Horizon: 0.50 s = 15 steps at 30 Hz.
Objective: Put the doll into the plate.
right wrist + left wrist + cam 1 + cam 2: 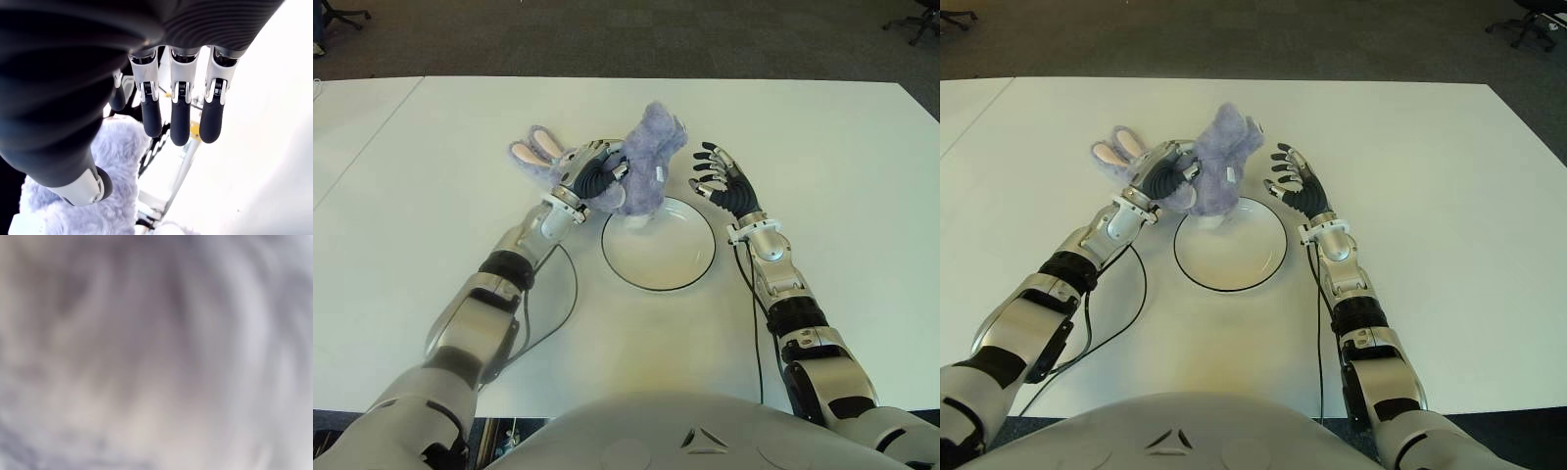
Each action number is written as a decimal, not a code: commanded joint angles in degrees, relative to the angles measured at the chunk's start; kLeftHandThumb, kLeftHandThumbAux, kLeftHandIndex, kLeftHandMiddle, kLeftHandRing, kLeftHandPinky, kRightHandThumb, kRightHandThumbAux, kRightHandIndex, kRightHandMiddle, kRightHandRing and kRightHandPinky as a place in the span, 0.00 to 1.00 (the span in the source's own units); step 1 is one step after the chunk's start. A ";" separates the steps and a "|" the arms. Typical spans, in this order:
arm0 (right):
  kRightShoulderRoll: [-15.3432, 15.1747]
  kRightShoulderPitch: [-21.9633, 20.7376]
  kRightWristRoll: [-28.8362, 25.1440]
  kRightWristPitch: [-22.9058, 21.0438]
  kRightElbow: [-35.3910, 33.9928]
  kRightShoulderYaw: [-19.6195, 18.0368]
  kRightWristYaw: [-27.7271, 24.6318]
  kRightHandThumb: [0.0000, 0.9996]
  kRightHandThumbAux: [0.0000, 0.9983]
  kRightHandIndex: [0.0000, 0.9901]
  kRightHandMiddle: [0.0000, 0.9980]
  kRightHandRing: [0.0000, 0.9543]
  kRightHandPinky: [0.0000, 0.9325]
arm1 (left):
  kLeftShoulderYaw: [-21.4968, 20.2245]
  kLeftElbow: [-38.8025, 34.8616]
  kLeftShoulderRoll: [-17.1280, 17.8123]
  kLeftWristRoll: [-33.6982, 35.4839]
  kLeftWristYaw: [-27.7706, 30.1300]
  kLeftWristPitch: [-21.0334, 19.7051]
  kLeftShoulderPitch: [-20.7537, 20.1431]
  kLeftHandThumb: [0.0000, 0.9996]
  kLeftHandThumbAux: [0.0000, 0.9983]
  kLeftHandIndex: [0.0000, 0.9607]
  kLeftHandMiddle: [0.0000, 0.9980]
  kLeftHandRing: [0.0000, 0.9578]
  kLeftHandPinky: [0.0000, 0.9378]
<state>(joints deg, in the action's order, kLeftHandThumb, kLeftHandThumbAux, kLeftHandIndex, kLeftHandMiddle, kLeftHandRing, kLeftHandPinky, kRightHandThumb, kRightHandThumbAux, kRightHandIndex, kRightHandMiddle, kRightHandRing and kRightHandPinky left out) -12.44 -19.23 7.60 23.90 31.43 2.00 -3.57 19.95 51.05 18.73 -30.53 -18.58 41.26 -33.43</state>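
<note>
Left hand (595, 179) clamps the doll (641, 166), ears pointing left, over the plate's (690, 274) far rim.

doll (646, 162): fluffy lavender bunny, pink-lined ears | sideways, over plate's far rim | plate (690, 269): white, dark-rimmed, on table

The left hand (595, 176) has its fingers closed around the doll (641, 162), a purple plush rabbit. The pink-lined ears (536, 149) of the doll stick out on the outer side of this hand. The body of the doll rises on its inner side, above the far edge of the plate (658, 264). The plate, white with a dark rim, lies on the white table (411, 196), between the two hands. The right hand (724, 181) is just beside the doll, not touching it, with fingers spread.
</note>
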 commanded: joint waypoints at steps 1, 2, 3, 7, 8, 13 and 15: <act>-0.09 -0.64 -1.21 -2.19 -0.25 -1.15 -0.33 0.44 0.77 0.08 0.20 0.26 0.31 | 0.86 1.91 1.24 -2.50 -0.76 -2.89 2.75 0.71 0.69 0.46 0.83 0.87 0.89; -0.12 -0.73 -1.31 -2.51 -0.28 -1.40 -0.26 0.45 0.79 0.08 0.19 0.25 0.30 | 0.86 1.84 1.24 -2.67 -1.27 -2.91 2.76 0.72 0.69 0.46 0.83 0.87 0.89; -0.13 -0.78 -1.35 -2.72 -0.29 -1.54 -0.23 0.45 0.79 0.08 0.19 0.25 0.30 | 0.86 1.82 1.25 -2.78 -1.58 -2.91 2.76 0.72 0.69 0.46 0.83 0.87 0.89; -0.33 -0.95 -1.67 -3.29 -0.18 -2.22 -0.10 0.45 0.80 0.08 0.18 0.25 0.31 | 0.93 1.25 1.34 -3.78 -4.08 -2.78 2.97 0.72 0.69 0.46 0.83 0.88 0.89; -0.34 -0.95 -1.69 -3.33 -0.21 -2.30 -0.09 0.45 0.80 0.08 0.18 0.25 0.31 | 0.96 1.16 1.38 -3.95 -4.49 -2.73 3.00 0.72 0.69 0.46 0.83 0.88 0.89; -0.88 0.64 -2.62 -1.00 -5.91 -3.57 -0.50 0.45 0.78 0.10 0.20 0.28 0.35 | 0.40 -7.32 3.47 -7.88 -11.05 -1.71 5.29 0.72 0.69 0.46 0.84 0.89 0.91; -0.57 2.96 -1.38 1.54 -11.52 -3.26 0.47 0.47 0.77 0.12 0.25 0.35 0.43 | -0.44 -13.63 4.48 -9.29 -12.62 -1.41 7.23 0.72 0.69 0.46 0.84 0.89 0.91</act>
<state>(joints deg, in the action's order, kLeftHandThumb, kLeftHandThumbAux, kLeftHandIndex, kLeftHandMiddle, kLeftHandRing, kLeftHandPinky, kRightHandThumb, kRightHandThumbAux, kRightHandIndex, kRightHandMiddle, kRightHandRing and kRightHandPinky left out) -12.84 -18.47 6.13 22.54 26.21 -1.16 -3.70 20.21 43.11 20.82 -36.90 -29.18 40.56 -30.03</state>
